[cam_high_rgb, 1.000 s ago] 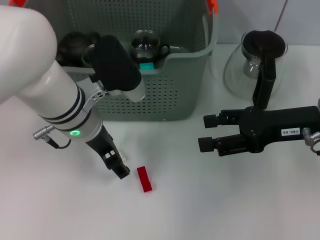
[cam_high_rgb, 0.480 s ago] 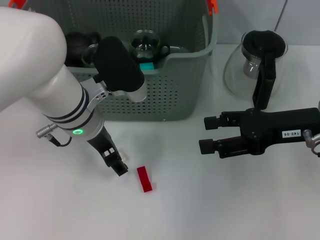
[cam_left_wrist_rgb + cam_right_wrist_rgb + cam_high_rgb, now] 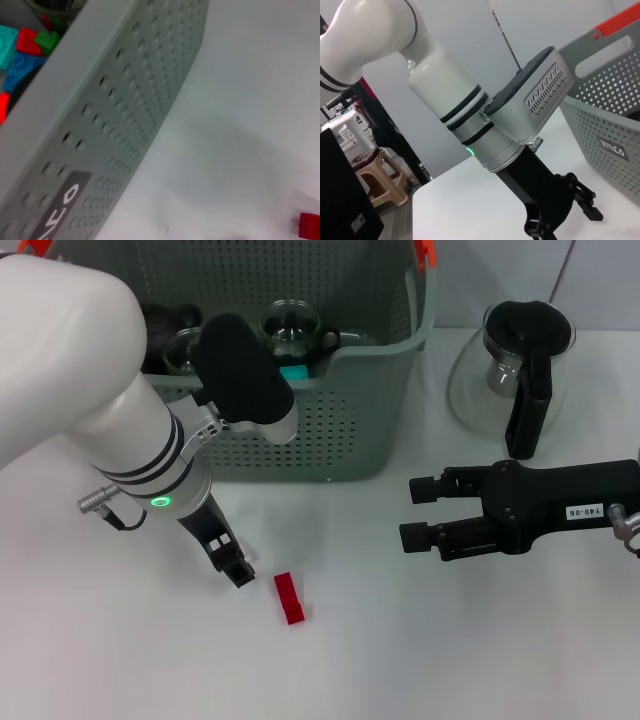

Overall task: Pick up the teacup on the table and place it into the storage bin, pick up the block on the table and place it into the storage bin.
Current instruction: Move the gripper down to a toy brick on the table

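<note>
A teacup [image 3: 289, 328] sits in the storage bin [image 3: 340, 430]; I hover my left gripper [image 3: 232, 568], grip unclear, beside the untouched block [image 3: 290, 598]; right gripper [image 3: 418, 510] open, empty.

Block [image 3: 290, 598]: small red brick, lying flat on the white surface, in front of the bin, apart from it.
Storage bin [image 3: 345, 410]: grey-green perforated basket, upright, orange clip at one handle.
Teacup [image 3: 289, 329]: clear glass, inside the bin.

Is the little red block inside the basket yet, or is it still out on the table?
Out. The red block lies on the white table, in front of the storage bin, beside the left pincer.
</note>
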